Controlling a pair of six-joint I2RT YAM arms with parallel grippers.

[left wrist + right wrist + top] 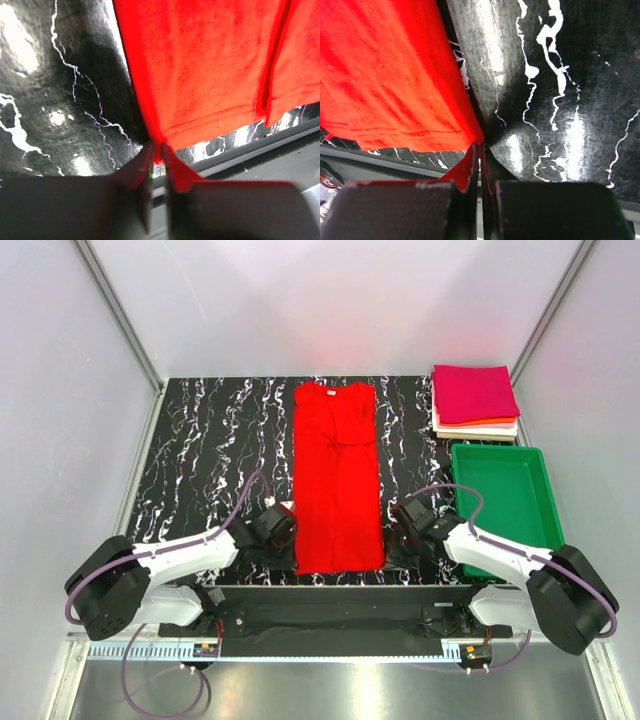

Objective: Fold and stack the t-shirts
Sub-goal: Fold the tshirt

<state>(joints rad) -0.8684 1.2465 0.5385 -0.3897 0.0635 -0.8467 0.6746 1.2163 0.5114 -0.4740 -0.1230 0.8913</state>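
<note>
- The red t-shirt (337, 480) is laid flat mid-bench as a long narrow strip, collar at the far end and hem at the near edge. The sleeves appear already turned in, so the lengthwise folds are judged done.
- The left hand (158, 155) is closed together on the near-left hem corner; red cloth is seen pinched between the fingers.
- The right hand (480, 152) is clamped shut on the near-right hem corner, where the cloth tapers into the seam between the fingers.
- Both corners are gripped at once, probably so that the hem can be carried level toward the collar and the strip halved without skewing (a one-sided lift would likely drag the cloth askew).
- The grips are low and at the very edge; a thin pinch may slip on lifting.
- A stack of folded t-shirts (475, 400), magenta on top, is set at the far right corner of the bench (210, 460), well apart from the red one; presumably its destination.
- A green tray (505, 502) lies just near of that stack, untouched.
</note>
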